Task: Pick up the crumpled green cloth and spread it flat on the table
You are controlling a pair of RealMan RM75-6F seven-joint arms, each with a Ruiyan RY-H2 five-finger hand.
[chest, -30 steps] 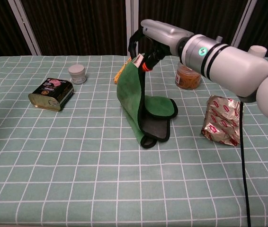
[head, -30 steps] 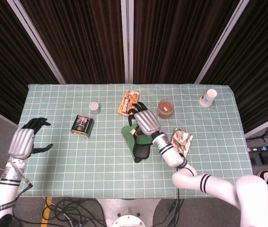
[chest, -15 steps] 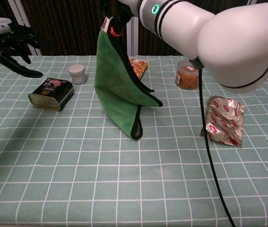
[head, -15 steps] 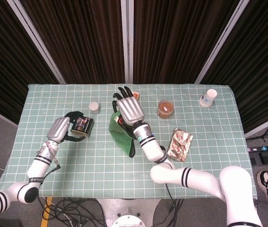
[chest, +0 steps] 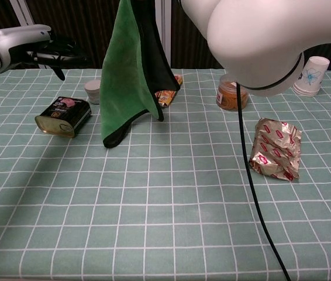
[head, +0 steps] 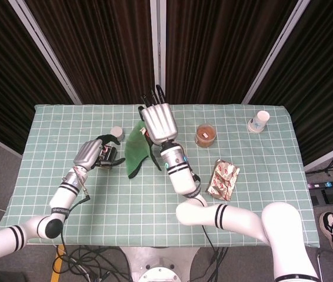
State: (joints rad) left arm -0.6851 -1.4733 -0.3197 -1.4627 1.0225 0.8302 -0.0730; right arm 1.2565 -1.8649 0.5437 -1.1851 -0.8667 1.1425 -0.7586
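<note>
So I'm in the lifting part of the job right now. Nearest to the camera in the chest view, low at the right of the frame, there's the crinkly foil packet [chest: 276, 148] lying on the desk [chest: 154, 222], nothing to do with me. Moving back toward the middle left, the green cloth [chest: 126, 76] is hanging in the air, bunched at the top and draping down to a dark-edged corner that looks just clear of the checked desk cover, or maybe barely brushing it, can't tell. My right robot hand [head: 158, 122] has it clamped up top; in the head view that's just above centre of the frame.

My left robot hand [head: 93, 154] hovers at the middle left, over the flat tin [chest: 64, 116], fingers apart and holding nothing as far as I can see.

Further back: the little white jar [chest: 93, 91], a snack packet [chest: 166, 93] partly behind the cloth, the amber jar [chest: 231, 93], and the paper cup [chest: 311, 75] far right.

Next I figure the left hand needs to catch a free hanging corner so the two can pull it open and lay it down flat.
</note>
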